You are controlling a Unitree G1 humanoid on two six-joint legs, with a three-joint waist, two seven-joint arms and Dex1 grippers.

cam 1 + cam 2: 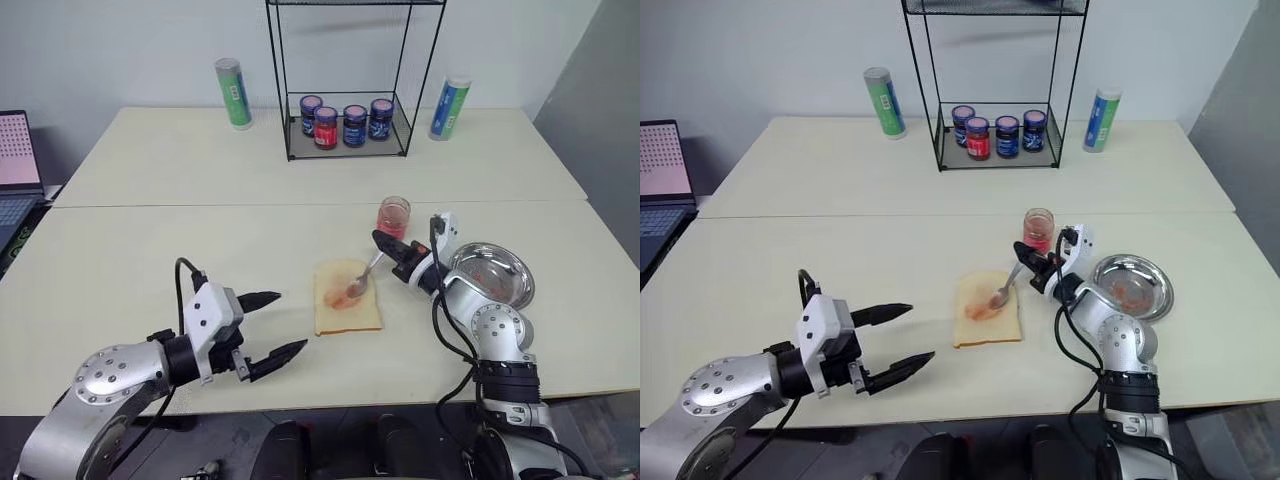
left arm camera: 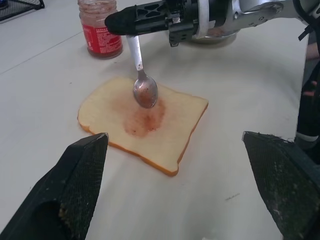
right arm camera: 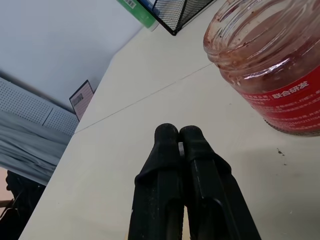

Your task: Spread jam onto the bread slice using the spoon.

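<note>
A laptop point(image 1: 18, 165) sits at the far left edge of the bench point(image 1: 150, 250). One green tube point(image 1: 233, 92) stands at the back, then a wire rack point(image 1: 345, 130) holding four dark-lidded jars point(image 1: 345, 122), then a second tube point(image 1: 449, 107), blue and green. Nearer, the left end effector point(image 1: 270, 322) hangs released, its two fingers spread wide apart, just left of the one bread slice point(image 1: 347, 297), which lies flat mid-bench with a red smear of jam point(image 2: 145, 117) at its centre. The right end effector point(image 1: 385, 242) is clenched on the one spoon point(image 2: 142, 80), whose bowl rests on the smear. One open jam jar point(image 1: 394, 216) stands just behind, and one round steel dish point(image 1: 492, 273) lies at the right.
</note>
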